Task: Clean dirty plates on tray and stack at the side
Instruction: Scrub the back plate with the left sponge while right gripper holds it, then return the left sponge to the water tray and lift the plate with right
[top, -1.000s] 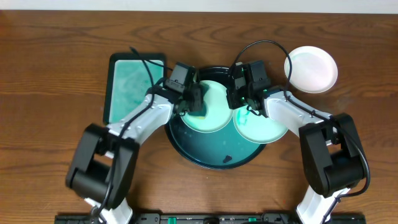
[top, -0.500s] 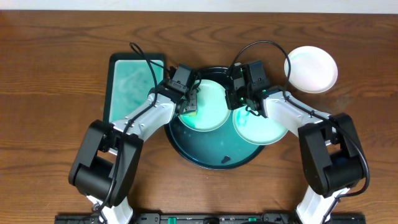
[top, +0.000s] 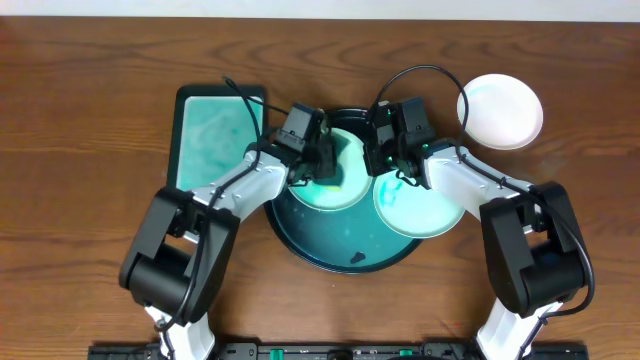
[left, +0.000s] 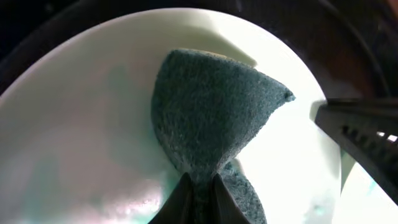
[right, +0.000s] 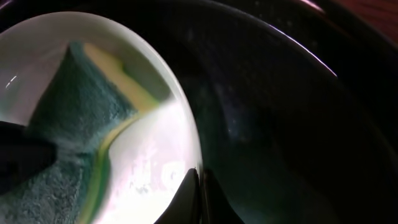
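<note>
The tray (top: 310, 243) sits mid-table with a teal inside and black rim. A pale mint plate (top: 345, 190) lies in its upper part. My left gripper (top: 322, 170) is shut on a teal sponge (left: 211, 112) and presses it onto that plate (left: 81, 124). My right gripper (top: 378, 160) is shut on the plate's right rim (right: 186, 124); the sponge (right: 68, 118) shows yellow-edged there. A second smeared plate (top: 420, 205) rests on the tray's right edge. A clean white plate (top: 500, 110) lies on the table at the upper right.
A rectangular green sponge dish (top: 205, 130) stands left of the tray. A dark speck (top: 356, 258) lies in the tray's lower part. The arms' cables loop above the tray.
My left gripper with the sponge has shifted right across the plate, after swinging left half a second ago. The right gripper has held the plate rim still.
</note>
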